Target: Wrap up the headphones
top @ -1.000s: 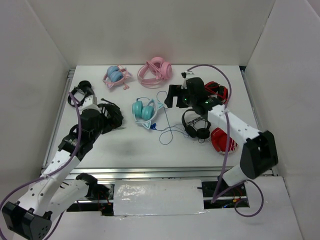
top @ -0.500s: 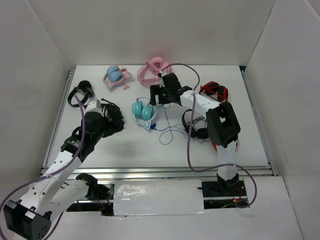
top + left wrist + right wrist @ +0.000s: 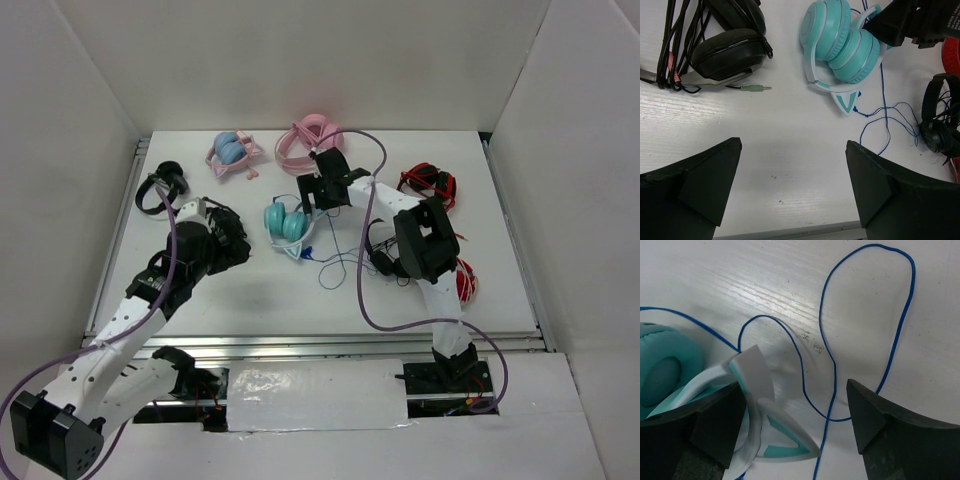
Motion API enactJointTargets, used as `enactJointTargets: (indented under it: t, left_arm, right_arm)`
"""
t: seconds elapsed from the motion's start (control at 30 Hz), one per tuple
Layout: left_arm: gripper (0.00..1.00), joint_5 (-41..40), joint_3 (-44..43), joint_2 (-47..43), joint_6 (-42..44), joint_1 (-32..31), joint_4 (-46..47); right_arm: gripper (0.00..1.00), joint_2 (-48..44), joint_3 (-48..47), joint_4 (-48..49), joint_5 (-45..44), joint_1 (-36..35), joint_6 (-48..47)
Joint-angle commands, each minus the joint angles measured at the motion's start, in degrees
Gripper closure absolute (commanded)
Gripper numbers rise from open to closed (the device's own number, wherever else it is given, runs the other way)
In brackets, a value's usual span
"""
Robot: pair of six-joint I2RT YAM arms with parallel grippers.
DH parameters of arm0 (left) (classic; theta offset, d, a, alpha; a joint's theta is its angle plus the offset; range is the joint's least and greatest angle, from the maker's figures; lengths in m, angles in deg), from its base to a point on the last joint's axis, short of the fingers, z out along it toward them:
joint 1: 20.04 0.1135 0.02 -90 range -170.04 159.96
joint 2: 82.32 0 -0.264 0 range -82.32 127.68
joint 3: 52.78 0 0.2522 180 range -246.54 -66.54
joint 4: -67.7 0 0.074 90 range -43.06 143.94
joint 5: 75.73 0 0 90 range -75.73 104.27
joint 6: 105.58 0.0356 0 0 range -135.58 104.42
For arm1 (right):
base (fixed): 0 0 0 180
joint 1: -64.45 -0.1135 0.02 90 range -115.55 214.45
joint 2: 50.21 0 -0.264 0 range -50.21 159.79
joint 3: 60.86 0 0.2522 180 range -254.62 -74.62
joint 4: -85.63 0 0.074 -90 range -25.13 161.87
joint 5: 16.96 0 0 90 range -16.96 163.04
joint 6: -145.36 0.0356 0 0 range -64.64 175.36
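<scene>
The teal cat-ear headphones (image 3: pixel 286 220) lie folded near the table's middle, and their thin blue cable (image 3: pixel 335 262) trails loosely to the right and toward the front. In the right wrist view a pale cat ear (image 3: pixel 790 442) and band sit between my open right gripper (image 3: pixel 792 415), with cable loops (image 3: pixel 827 350) on the table beyond. That right gripper (image 3: pixel 313 190) hovers at the headphones' far right edge. My left gripper (image 3: pixel 792 185) is open over bare table, with the headphones (image 3: pixel 840 42) ahead of it. From above, the left gripper (image 3: pixel 236 243) stands left of them.
A pink-and-blue pair (image 3: pixel 232 152) and an all-pink pair (image 3: pixel 310 140) lie at the back. A black headset (image 3: pixel 160 185) is at the left, also in the left wrist view (image 3: pixel 727 52). Red headphones (image 3: pixel 430 182), a black pair (image 3: pixel 392 255) and another red pair (image 3: pixel 462 282) crowd the right.
The right arm has moved left and down to the teal pair's far right edge. The left arm has only shifted slightly.
</scene>
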Motion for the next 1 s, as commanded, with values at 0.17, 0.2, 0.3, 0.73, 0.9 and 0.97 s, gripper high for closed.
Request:
enactJointTargets:
  t: [0.17, 0.2, 0.3, 0.73, 0.9, 0.97]
  left_arm:
    - [0.01, 0.74, -0.93, 0.68, 1.7, -0.3, 3.1]
    - [0.01, 0.92, -0.93, 0.69, 1.62, -0.3, 3.28]
    - [0.01, 1.53, -0.75, 1.21, 1.35, -0.3, 3.9]
    - [0.01, 4.88, -1.02, 6.66, -0.58, -1.35, 7.5]
    - [0.01, 2.42, -1.1, 7.28, -3.56, -2.14, 9.26]
    - [0.01, 1.27, -1.45, 7.89, -4.88, -2.93, 9.61]
  right_arm:
    - [0.39, 2.29, -4.32, -4.9, 0.4, -0.59, -0.64]
    - [0.45, 1.94, -3.78, -4.63, 0.85, -0.68, -0.55]
    - [0.64, 0.27, -1.23, -3.58, 2.34, -0.68, 0.42]
    - [1.0, -16.6, 13.79, 3.45, -5.55, -5.59, 3.4]
    - [1.0, -26.96, 22.4, 6.26, -9.0, -7.79, 16.48]
    - [1.0, -30.48, 26.45, 8.37, -10.12, -9.81, 19.74]
